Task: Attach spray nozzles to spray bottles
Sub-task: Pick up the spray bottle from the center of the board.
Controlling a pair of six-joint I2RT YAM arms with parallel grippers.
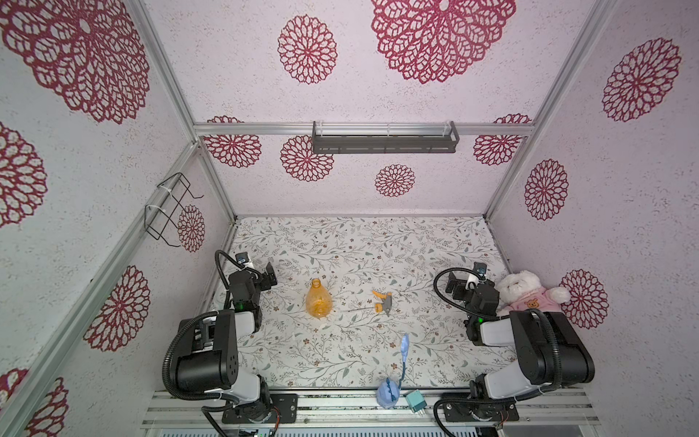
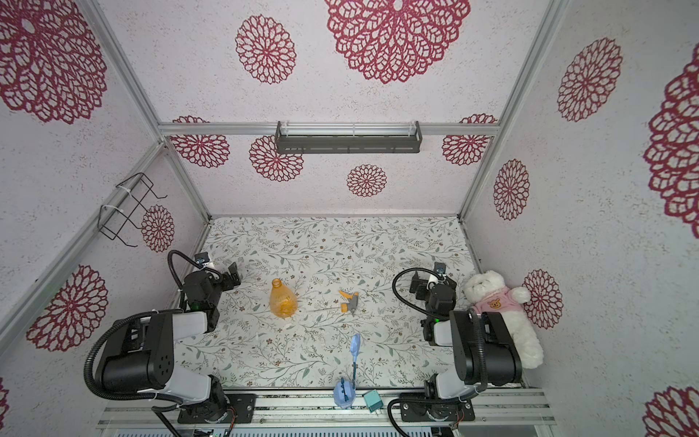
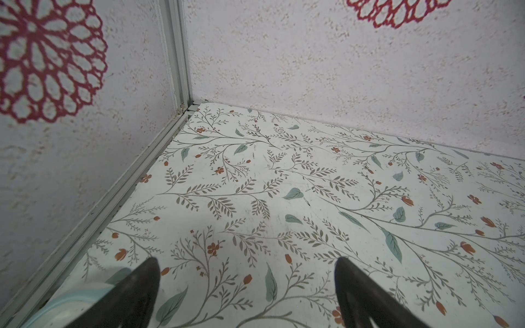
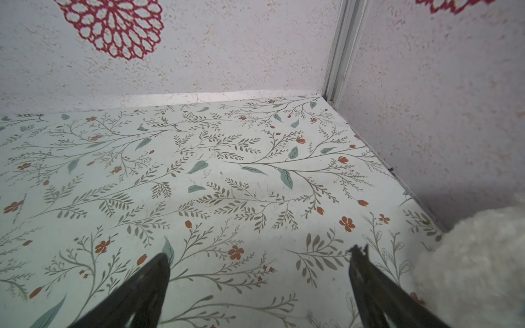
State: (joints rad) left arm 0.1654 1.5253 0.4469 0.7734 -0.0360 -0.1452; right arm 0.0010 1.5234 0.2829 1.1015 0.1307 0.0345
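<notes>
Spray bottle (image 1: 319, 300) and spray nozzle (image 1: 382, 300) both sit unattended on the table (image 1: 378, 242). In my judgement, assembly has not begun.

Table: floral-papered top, bare toward the far side.

Plush bear (image 1: 525, 293): white with a pink shirt, propped against the right wall just beside the right arm. It is no part of the job, but it crowds that arm's outer side.

Left gripper (image 3: 247, 261): parked at the left edge, jaws spread wide with nothing between them.

Right gripper (image 4: 260, 252): parked at the right edge, jaws likewise apart and empty. Both grippers face the far wall, so neither wrist view shows the work pieces. This flanking posture leaves the middle free for a reach from either side.

The spray bottle: orange and translucent, left of centre, nearer the left gripper. It appears upright, with a bare neck ready to take a collar.

Pale blue object (image 1: 389, 391): at the near edge, long stem running inward, clear of the work.

The spray nozzle: on its side to the right of the bottle and apart from it, dip tube pointing left toward the bottle's base. It lies on the right arm's side, which probably suits a right-hand pickup.

Teal block (image 1: 416, 401): on the near rail, just beside the blue object.
</notes>
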